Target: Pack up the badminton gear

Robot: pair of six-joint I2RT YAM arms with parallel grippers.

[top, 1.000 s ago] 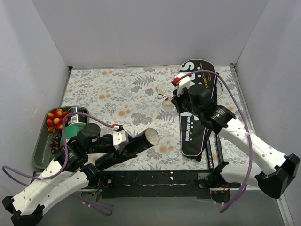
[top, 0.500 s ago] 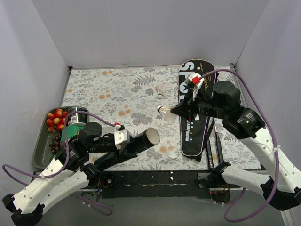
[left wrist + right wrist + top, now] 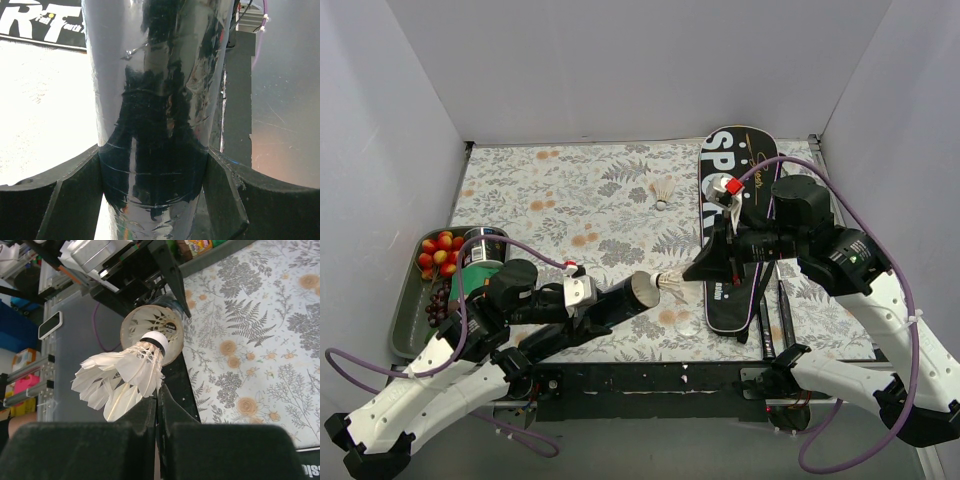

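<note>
My left gripper point(image 3: 588, 304) is clamped round the long dark shuttle tube point(image 3: 620, 299), which it holds tilted above the table with its open mouth facing right. In the left wrist view the glossy tube point(image 3: 155, 75) fills the gap between the fingers point(image 3: 75, 175). My right gripper point(image 3: 693, 271) is shut on the feathers of a white shuttlecock point(image 3: 672, 284). Its cork tip sits right at the tube's mouth point(image 3: 152, 335); the shuttlecock point(image 3: 125, 375) is in the right wrist view too. A second shuttlecock point(image 3: 663, 190) lies on the cloth. The black racket bag point(image 3: 740, 175) lies at right, with rackets point(image 3: 782, 300) beside it.
A dark tray point(image 3: 405, 320) at the left edge carries red fruit point(image 3: 440, 252), grapes and a can point(image 3: 480, 248). Grey walls close in the floral cloth point(image 3: 570, 200) on three sides. The right arm hangs over the bag's lower half.
My right gripper has carried a shuttlecock from beside the bag up and toward the front of the table, to the tube's mouth. The left arm and the tube have hardly moved.
</note>
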